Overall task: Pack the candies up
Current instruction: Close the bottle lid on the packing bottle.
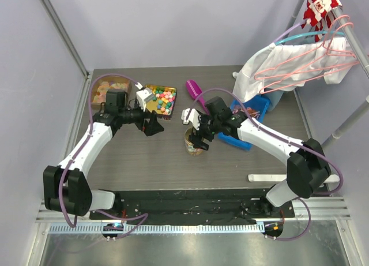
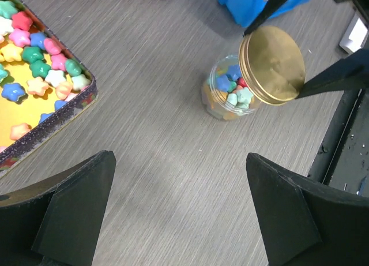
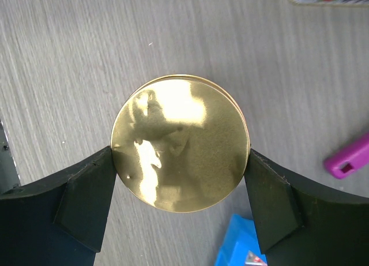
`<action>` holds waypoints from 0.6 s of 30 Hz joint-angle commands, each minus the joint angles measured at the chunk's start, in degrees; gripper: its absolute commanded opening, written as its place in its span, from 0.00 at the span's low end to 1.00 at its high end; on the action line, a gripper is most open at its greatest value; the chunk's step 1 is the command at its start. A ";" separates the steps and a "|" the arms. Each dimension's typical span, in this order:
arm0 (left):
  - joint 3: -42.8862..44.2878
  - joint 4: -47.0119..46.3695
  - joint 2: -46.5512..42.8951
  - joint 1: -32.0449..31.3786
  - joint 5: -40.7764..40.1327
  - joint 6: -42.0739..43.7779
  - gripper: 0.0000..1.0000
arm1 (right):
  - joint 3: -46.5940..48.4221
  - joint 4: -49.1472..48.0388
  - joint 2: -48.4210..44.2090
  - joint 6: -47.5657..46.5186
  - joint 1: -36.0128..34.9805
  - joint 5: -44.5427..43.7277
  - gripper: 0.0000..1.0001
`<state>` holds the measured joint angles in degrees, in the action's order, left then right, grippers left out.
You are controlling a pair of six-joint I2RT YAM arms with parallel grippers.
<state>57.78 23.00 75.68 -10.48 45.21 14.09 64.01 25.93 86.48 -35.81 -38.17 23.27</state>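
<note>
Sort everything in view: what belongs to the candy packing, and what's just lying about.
Job: star candies, their tray, clear jar, gold lid in right gripper.
Lying about: purple tool, blue box, clothes on hangers.

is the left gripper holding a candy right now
No, the left gripper stands open and empty, while the candies lie in the tray and the jar.

Grey table (image 1: 150,156), lavender walls (image 1: 173,23)
</note>
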 commanded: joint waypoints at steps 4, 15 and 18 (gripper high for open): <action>-0.12 -3.67 1.31 0.11 -0.83 -1.26 1.00 | -1.43 0.08 1.67 -0.05 -0.06 1.87 0.76; -0.21 -3.84 1.49 0.11 1.54 -2.13 1.00 | -2.84 -3.96 4.66 1.18 -0.06 0.55 0.76; -0.30 -3.84 1.75 0.11 2.07 -2.31 1.00 | -3.10 -5.63 5.02 1.27 0.03 -0.06 0.76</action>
<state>57.71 21.71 77.30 -10.48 45.12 12.40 60.82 24.64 91.35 -35.51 -38.17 23.42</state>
